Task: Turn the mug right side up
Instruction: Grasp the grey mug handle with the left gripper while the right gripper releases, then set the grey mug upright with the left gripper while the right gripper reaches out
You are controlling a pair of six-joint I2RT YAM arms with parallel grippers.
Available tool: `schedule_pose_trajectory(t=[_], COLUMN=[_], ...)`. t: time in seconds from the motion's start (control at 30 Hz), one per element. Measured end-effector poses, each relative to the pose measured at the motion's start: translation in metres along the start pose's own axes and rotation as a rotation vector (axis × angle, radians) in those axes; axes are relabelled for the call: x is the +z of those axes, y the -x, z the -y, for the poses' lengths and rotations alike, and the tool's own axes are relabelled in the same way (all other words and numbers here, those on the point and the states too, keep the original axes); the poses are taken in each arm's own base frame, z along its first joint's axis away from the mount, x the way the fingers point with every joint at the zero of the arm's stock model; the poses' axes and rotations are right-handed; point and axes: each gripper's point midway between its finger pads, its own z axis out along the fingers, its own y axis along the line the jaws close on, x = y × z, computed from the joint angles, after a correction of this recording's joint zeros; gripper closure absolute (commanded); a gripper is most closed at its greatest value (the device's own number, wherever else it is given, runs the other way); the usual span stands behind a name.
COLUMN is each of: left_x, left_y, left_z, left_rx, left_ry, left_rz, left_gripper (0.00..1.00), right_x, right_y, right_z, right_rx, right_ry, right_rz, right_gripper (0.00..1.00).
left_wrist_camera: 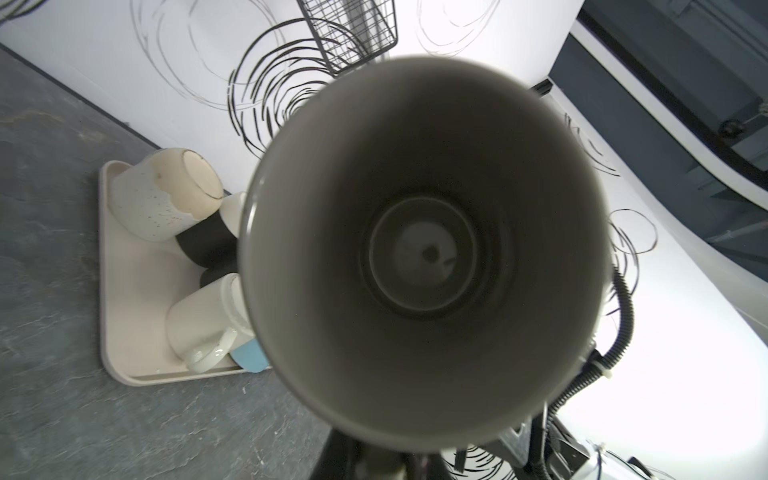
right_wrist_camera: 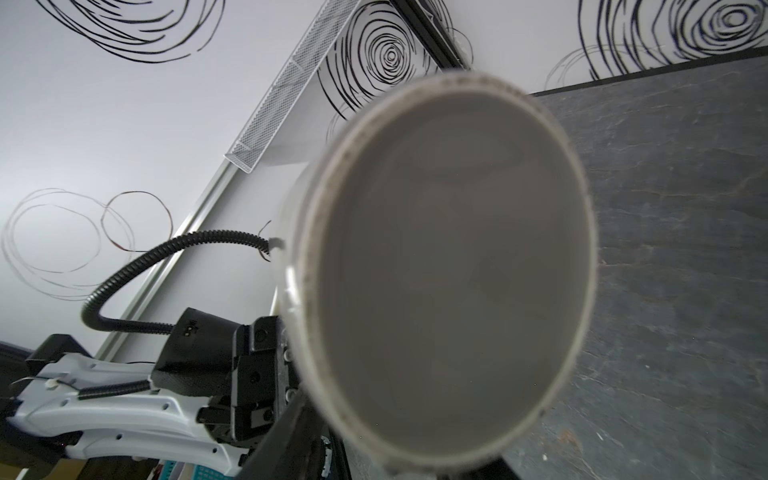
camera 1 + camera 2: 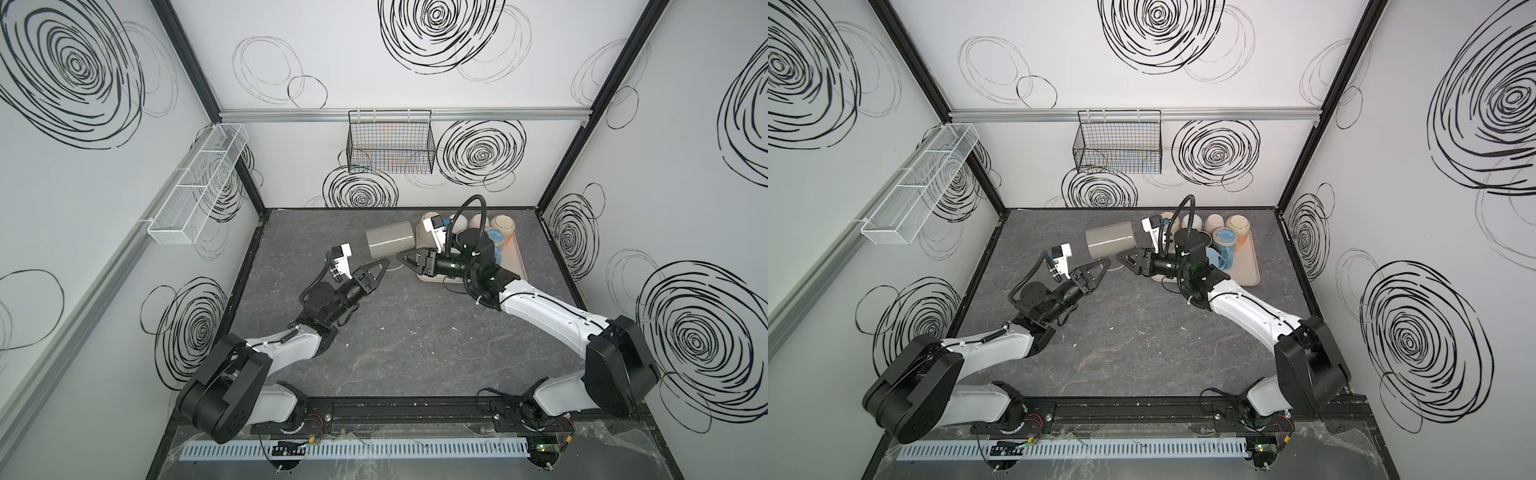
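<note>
- With its jaws slightly apart, the left tool point(image 3: 385, 262) pinches the grey mug point(image 3: 390, 240) from below, near the middle of its length; the exact hold is hidden under the mug's body.
- The right tool point(image 3: 400, 257) points at the left tool from the opposite side, tip close to tip, just under the mug's base end; its jaws are partly spread and opening.
- The mug lies on its side in the air above the dark worktop point(image 3: 407, 340), neither upright nor upside down, towards the far middle of the scene in both top views.
- Its mouth faces the left arm, and the left wrist view looks straight into the mug point(image 1: 428, 253), down the grey inside.
- The right wrist view shows the mug point(image 2: 444, 270) from its flat base, ringed by a pale edge and filling most of the picture.
- Near the mug's base end, at the far right of the worktop, a beige tray point(image 3: 519, 266) carries a cluster of other cups point(image 3: 503, 226) in cream, pink, blue and black, some bottom-up.
- A black wire basket point(image 3: 390, 143) hangs on the back wall, and a white mesh rack point(image 3: 199, 183) runs along the left wall.
</note>
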Motion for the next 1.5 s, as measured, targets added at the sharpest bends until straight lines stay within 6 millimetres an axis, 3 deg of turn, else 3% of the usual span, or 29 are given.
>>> schedule_pose_trajectory(t=[0.37, 0.5, 0.77, 1.07, 1.17, 1.33, 1.5], left_x=[0.000, -0.001, 0.004, 0.005, -0.003, -0.021, -0.019], left_y=[0.010, 0.042, 0.125, 0.184, 0.201, 0.223, 0.247], left_z=[-0.060, -0.088, -0.138, -0.195, -0.215, -0.250, -0.283], left_rx=[0.144, 0.155, 0.259, 0.462, 0.512, 0.516, 0.533], left_ry=[0.338, 0.439, 0.696, 1.040, 1.143, 1.283, 1.379], left_rz=[-0.090, -0.076, -0.076, -0.232, -0.279, -0.348, -0.377], left_gripper=[1.00, 1.00, 1.00, 1.00, 1.00, 1.00, 1.00], right_x=[-0.018, -0.031, -0.077, -0.081, -0.080, -0.083, -0.085], right_y=[0.002, 0.004, 0.003, -0.015, -0.026, -0.041, -0.048], right_z=[0.063, 0.086, 0.147, 0.157, 0.165, 0.180, 0.192], right_rx=[0.077, 0.101, 0.160, 0.147, 0.155, 0.177, 0.211], right_ry=[-0.242, -0.318, -0.564, -0.636, -0.674, -0.740, -0.799], right_rz=[0.001, 0.000, 0.004, -0.071, -0.105, -0.152, -0.194], right_gripper=[0.50, 0.50, 0.50, 0.49, 0.45, 0.42, 0.41])
